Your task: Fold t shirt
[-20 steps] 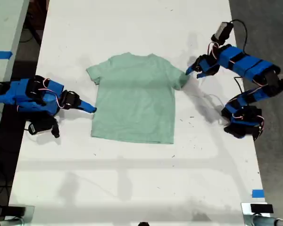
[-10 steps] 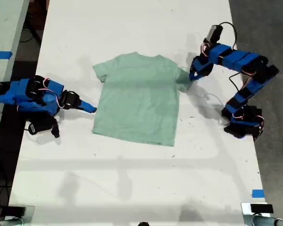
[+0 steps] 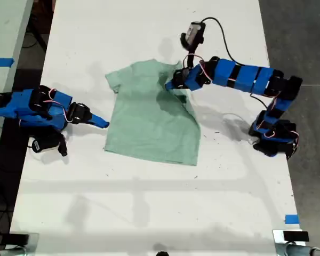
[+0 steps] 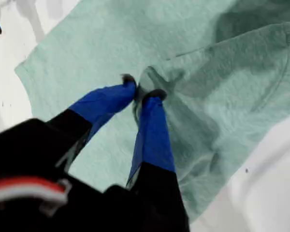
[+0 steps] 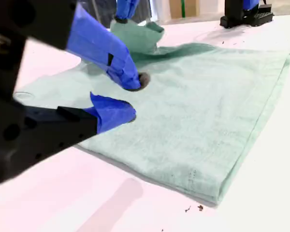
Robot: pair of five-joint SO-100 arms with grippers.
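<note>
**Soft knit cloth on a smooth matt table, hard plastic arms**

The t shirt point(image 3: 149, 120) is soft, matt mint-green knit cloth with a faintly fuzzy, heathered surface; stitched hems show along its edges, and it wrinkles where my first gripper point(image 4: 137, 92) pinches a fold. The table point(image 3: 149, 202) is a smooth white top, mostly matt, marked with small dark specks. Both grippers have smooth blue plastic fingers with a slight sheen, dark at the tips, on matt black bodies; my second gripper point(image 5: 133, 99) looks the same. Thin glossy wires run along the arms
</note>
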